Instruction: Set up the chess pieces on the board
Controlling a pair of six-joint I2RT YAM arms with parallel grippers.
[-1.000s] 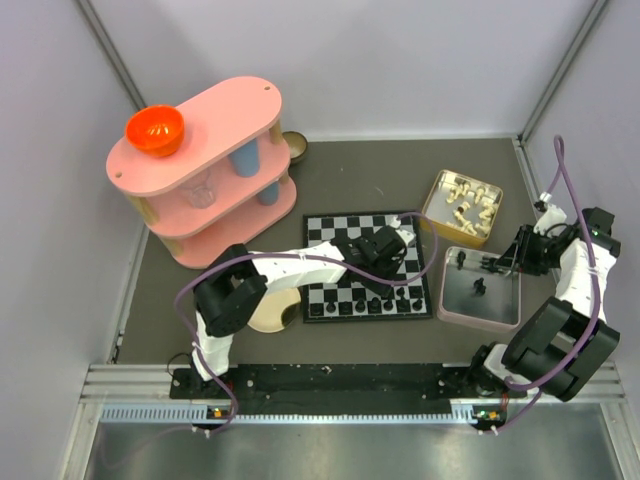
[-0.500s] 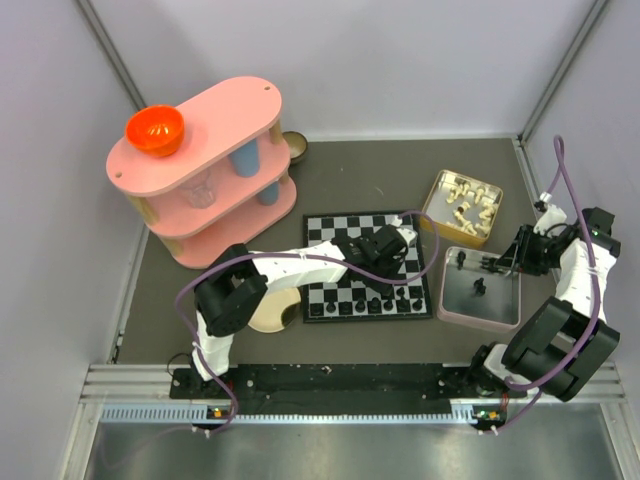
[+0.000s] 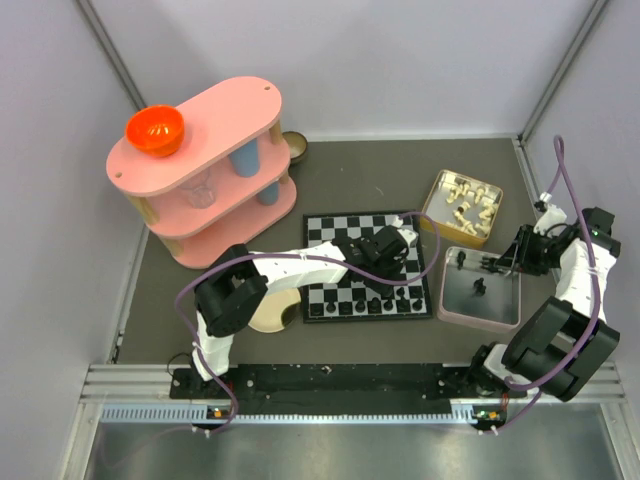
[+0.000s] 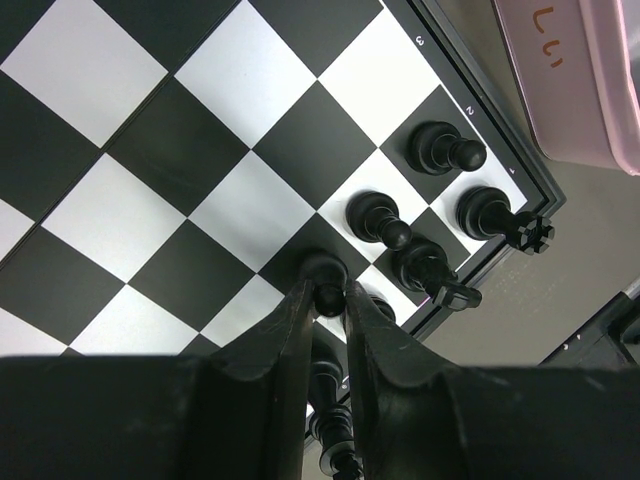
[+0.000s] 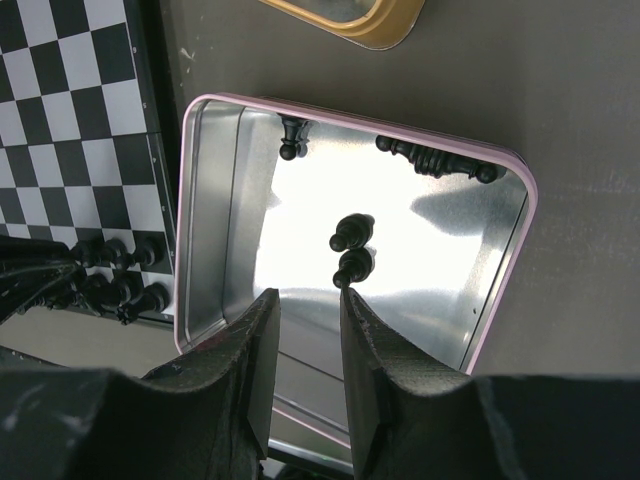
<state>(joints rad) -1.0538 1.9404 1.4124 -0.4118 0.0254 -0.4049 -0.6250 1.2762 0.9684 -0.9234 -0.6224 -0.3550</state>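
Left fingers (image 4: 290, 340) looser round edge-side pawn (image 4: 325, 270)

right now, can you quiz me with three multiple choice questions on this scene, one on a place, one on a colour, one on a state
1. Where does the orange bowl sit?
A. on the pink shelf's lower tier
B. on the top tier of the pink shelf
C. under the shelf

2. What colour are the chessmen in the yellow tin?
A. cream-white
B. red
C. blue

3. How is the right gripper?
A. shut tight, fingers touching
B. out of every view
C. open, nothing between its fingers, above the pink tin

Answers:
1 B: the top view shows the bowl on the shelf's upper board, at its left end.
2 A: the heap in that tin is pale cream.
3 C: the right wrist view shows a clear gap between the two fingers, with the tin below.
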